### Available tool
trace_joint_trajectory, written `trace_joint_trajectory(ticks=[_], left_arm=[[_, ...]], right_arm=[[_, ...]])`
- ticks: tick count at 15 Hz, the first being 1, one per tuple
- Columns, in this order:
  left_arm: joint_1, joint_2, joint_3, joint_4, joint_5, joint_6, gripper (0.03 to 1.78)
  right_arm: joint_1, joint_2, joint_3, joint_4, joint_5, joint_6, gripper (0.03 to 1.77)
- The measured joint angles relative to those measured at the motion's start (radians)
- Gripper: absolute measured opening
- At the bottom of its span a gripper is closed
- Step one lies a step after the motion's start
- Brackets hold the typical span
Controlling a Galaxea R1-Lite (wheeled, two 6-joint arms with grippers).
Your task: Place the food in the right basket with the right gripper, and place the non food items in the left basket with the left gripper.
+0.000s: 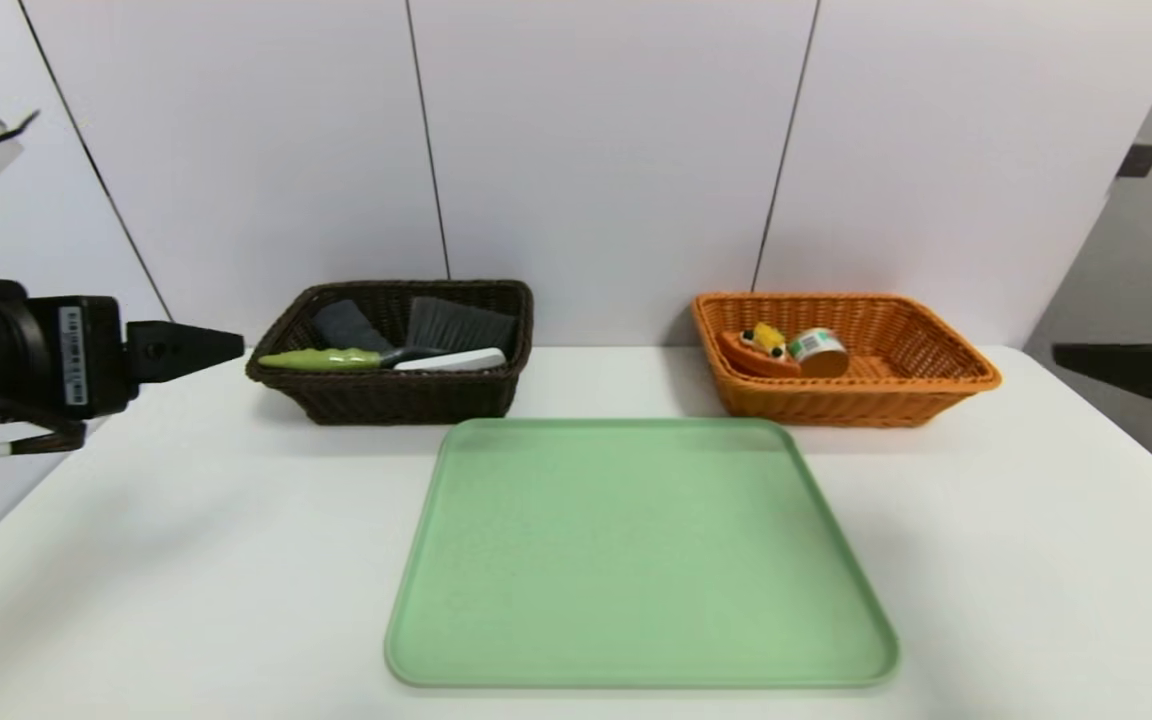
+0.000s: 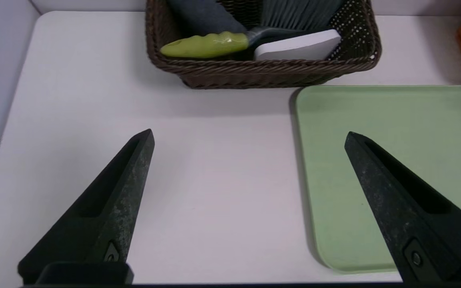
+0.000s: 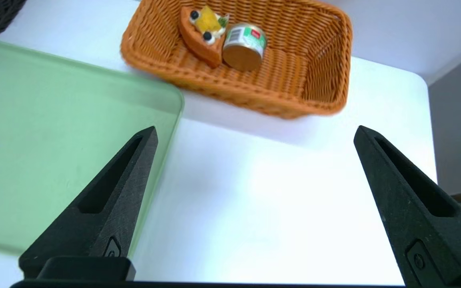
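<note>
The sorting looks done, so the likeliest trouble is an arm's needless return: the left gripper (image 2: pixel 249 136), at the left edge of the head view with jaws wide apart and nothing between them, could snag the green handle (image 2: pixel 204 45) resting over the near rim if it swung low across the dark basket (image 2: pixel 254 74); the right gripper (image 3: pixel 257 130), at the right edge of that view, also open and holding nothing, could nudge the orange basket (image 3: pixel 322 106) if it dropped too close, and the can (image 3: pixel 245 47), tipped on its side, might then roll; in the head view the dark basket sits upper left of centre, with a grey cloth-like thing (image 1: pixel 348 330), a brush (image 1: pixel 458 328) and a white block (image 1: pixel 451 360) besides the handle, while the orange one, upper right, has the can beside a topped pastry (image 1: pixel 758 355), and the green tray (image 1: pixel 636 560), lower centre, is bare
</note>
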State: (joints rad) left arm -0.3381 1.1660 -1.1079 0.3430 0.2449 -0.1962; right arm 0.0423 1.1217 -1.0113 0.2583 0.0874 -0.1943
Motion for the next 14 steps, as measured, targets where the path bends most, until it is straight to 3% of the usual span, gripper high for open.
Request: trace_joint_trajectory(ticks=[2,8,14], left_arm=[[0.017,-0.09,0.076,0.027,0.033,0.003,1.69],[0.177,-0.442,0.349,0.052,0.049,0.028,1.69],[0.314,-0.741,0.513,0.098,0.045,0.125,1.69]], right_arm=[[-0.001,-0.139,0.044,0.065,-0.005,-0.001,1.69],[-0.001,-0.513,0.087,0.301,-0.013,-0.013,1.69],[-0.002,-0.728,0.091,0.483,-0.014,-0.037,1.69]])
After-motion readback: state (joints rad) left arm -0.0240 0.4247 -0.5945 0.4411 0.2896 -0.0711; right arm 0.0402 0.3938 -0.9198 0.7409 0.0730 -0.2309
